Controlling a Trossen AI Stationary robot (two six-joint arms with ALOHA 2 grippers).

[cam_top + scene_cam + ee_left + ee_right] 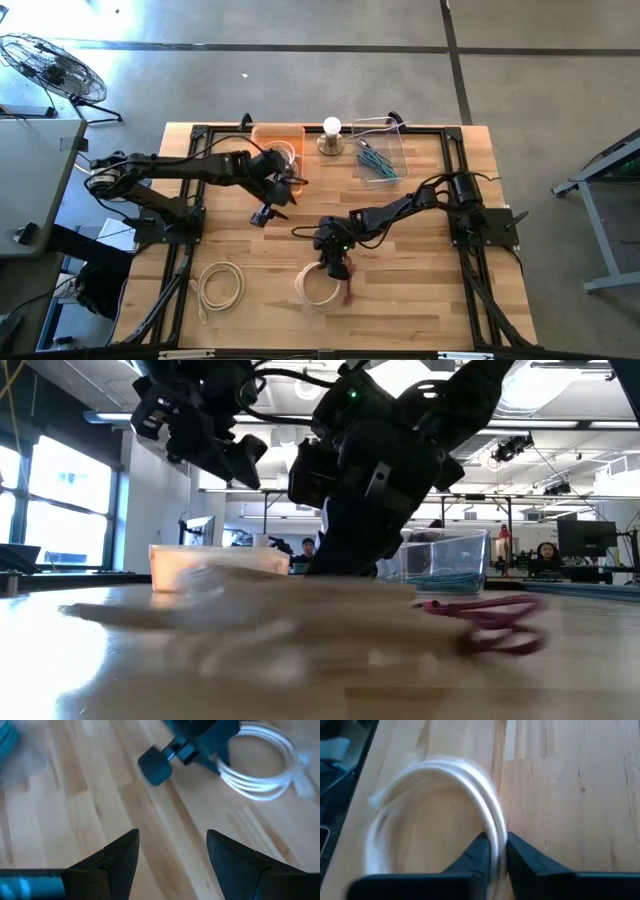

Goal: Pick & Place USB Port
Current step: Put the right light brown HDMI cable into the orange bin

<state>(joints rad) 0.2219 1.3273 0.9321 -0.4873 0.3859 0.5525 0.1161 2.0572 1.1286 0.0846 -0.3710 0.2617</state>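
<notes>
Right gripper (494, 854): fingers pressed onto a strand of the white coiled USB cable (440, 810), pinching it at the near edge of the coil. High view places this gripper (336, 265) low over the table's front-centre, with the cable coil (318, 288) lying under and just in front of it. A thin red cable (347, 291) lies touching or just beside the coil's right edge; which of the two cannot be told.

Left gripper (172, 852): fingers spread, nothing between them, hanging above bare wood. High view places it (272, 200) left of centre, near the orange bin (277, 135), well apart from the right gripper's work.

Other holdings on the wooden table (420, 300): second cream cable coil (220, 284) at front left; clear bin (380, 150) at the back holding teal cables (377, 163); light bulb on a stand (331, 134) between the two bins.

Step in hand, as judged: securing the white cable for a lift and carry to a bin.

Handling notes: only one or two strands appear caught, so the coil will likely sag and unwind once raised. Lift straight up and slowly, clear the red cable before any sideways travel, and keep the path away from the bulb.
</notes>
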